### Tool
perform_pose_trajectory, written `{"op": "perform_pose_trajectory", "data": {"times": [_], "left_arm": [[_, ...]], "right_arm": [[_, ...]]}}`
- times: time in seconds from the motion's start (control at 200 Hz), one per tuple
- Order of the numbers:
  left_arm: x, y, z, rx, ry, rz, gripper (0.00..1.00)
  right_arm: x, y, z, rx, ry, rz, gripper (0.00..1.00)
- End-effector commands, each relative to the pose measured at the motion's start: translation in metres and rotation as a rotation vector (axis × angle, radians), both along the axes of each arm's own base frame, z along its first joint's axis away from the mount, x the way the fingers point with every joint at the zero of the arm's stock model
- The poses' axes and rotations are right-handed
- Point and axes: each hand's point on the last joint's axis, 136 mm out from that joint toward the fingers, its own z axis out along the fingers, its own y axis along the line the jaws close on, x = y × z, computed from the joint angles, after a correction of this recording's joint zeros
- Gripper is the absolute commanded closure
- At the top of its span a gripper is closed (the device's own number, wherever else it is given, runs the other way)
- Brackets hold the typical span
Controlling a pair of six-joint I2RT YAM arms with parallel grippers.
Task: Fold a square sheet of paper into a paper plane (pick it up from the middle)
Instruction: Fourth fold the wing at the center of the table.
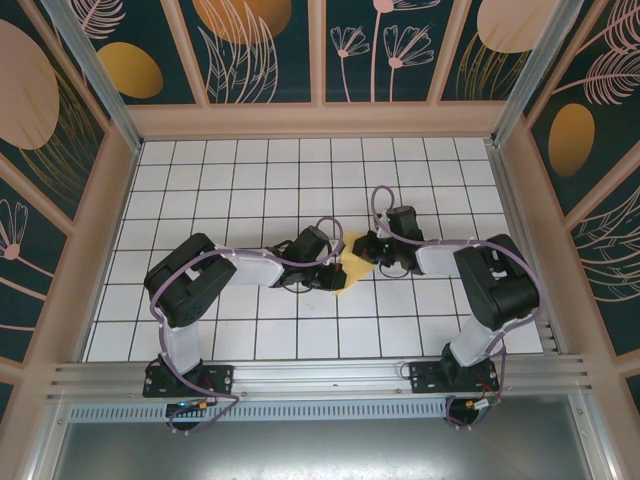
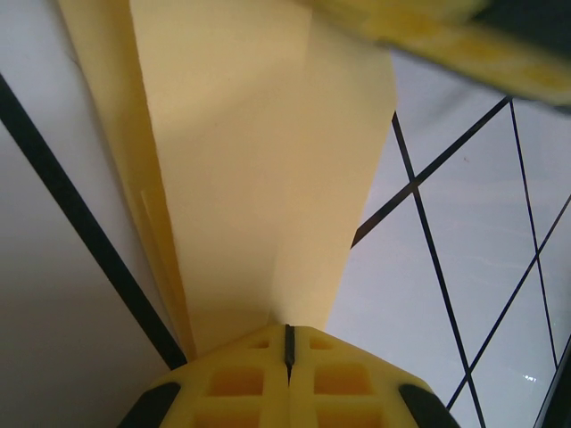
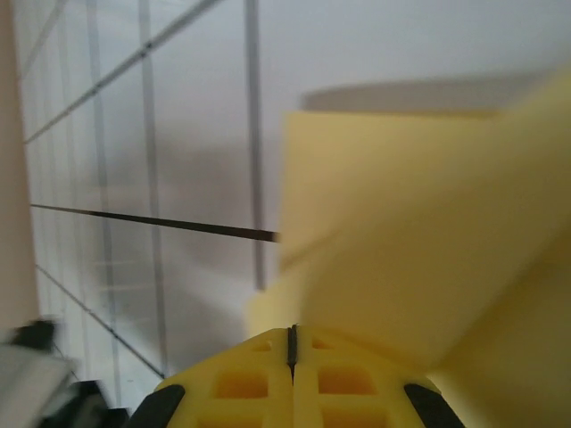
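One pale-yellow sheet of paper (image 1: 346, 268), folded into long overlapping layers that narrow toward my left pincer (image 2: 287, 330). Location: mid-worktop, between both pincers. Left pincer: pressed together, pinching one end. Right pincer (image 3: 292, 332): pressed together, sliding over the opposite side. Worktop (image 1: 250, 180): white tiles, dark grid lines. Surround: teal wall panels (image 1: 265, 50), floral print, pale wooden frames.
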Motion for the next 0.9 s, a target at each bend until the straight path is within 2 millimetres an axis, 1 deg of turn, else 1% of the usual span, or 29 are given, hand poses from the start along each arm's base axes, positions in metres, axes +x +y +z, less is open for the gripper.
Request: {"op": "perform_pose_trajectory", "data": {"times": [0.0, 0.12, 0.17, 0.225, 0.3, 0.355, 0.4, 0.48, 0.49, 0.52, 0.59, 0.766, 0.896], "left_arm": [[-0.032, 0.056, -0.057, 0.264, 0.14, 0.025, 1.0], [-0.033, 0.051, -0.049, 0.228, 0.137, 0.013, 1.0], [-0.033, 0.046, -0.04, 0.196, 0.132, 0.003, 1.0], [-0.031, 0.035, -0.023, 0.13, 0.122, -0.014, 1.0], [-0.021, 0.018, 0.008, 0.038, 0.087, -0.029, 0.99], [-0.011, 0.008, 0.028, -0.014, 0.061, -0.026, 0.98], [0.0, 0.004, 0.04, -0.041, 0.05, -0.007, 0.97], [0.011, 0.001, 0.049, -0.092, 0.049, 0.022, 0.94], [0.017, -0.004, 0.057, -0.114, 0.033, 0.022, 0.94], [0.023, -0.009, 0.063, -0.139, 0.026, 0.024, 0.94], [0.028, -0.015, 0.063, -0.152, 0.032, 0.024, 0.93], [0.037, -0.024, 0.048, -0.163, 0.053, 0.043, 0.91], [0.037, -0.027, 0.035, -0.157, 0.076, 0.039, 0.91]], "right_arm": [[-0.004, -0.004, -0.02, -0.016, 0.03, -0.008, 1.0], [-0.006, -0.011, -0.034, -0.063, 0.054, -0.008, 1.0], [-0.008, -0.013, -0.039, -0.083, 0.064, -0.009, 1.0], [-0.011, -0.015, -0.042, -0.089, 0.07, -0.007, 1.0], [-0.015, -0.016, -0.047, -0.09, 0.079, -0.001, 1.0], [-0.017, -0.016, -0.048, -0.091, 0.081, 0.002, 1.0], [-0.018, -0.016, -0.05, -0.092, 0.084, 0.0, 1.0], [-0.018, -0.016, -0.051, -0.091, 0.085, -0.001, 1.0], [-0.018, -0.016, -0.051, -0.091, 0.086, -0.002, 1.0], [-0.018, -0.016, -0.051, -0.09, 0.087, -0.003, 1.0], [-0.017, -0.016, -0.052, -0.091, 0.088, -0.001, 1.0], [-0.018, -0.016, -0.051, -0.088, 0.087, -0.001, 1.0], [-0.019, -0.016, -0.051, -0.086, 0.087, 0.0, 1.0]]}}
